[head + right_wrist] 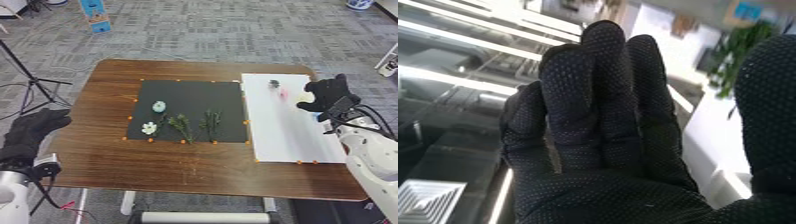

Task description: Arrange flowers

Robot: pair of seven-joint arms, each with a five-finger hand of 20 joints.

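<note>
Head view gives me the layout, near to far: brown desk (187,177) first, my left robot hand (34,131) at its left side, fingers loosely extended, nothing in them. Then the black mat (200,90), mid-desk. Near part of it: white flower (149,128), open bloom, lying toward the left; two green sprigs (181,124) (210,123) to its right, thin stems, bushy tops pointing away from me, apart from each other. A bit farther, pale blue bloom (159,106), small and rounded. Orange markers (183,141) along the mat edges. White sheet (298,142) just right of the mat; blue bit (317,114) near its right edge by my right robot hand (330,94), which is over that edge, contact with anything below not readable. Far end of the sheet: pink bloom (283,93), blurry, and a little beyond it a dark green piece (274,84), type unclear. Wrist view gives me the finger detail on the right robot hand (607,185): fingers straight and close together, thumb standing apart, nothing held; behind it, leafy greenery (740,52), bright light strips (451,40) and a square grille (429,200). Farthest in the head view, on the carpet: tripod (34,80) left, blue sign (95,14) beyond it, blue-and-white pot (360,3) far right.
</note>
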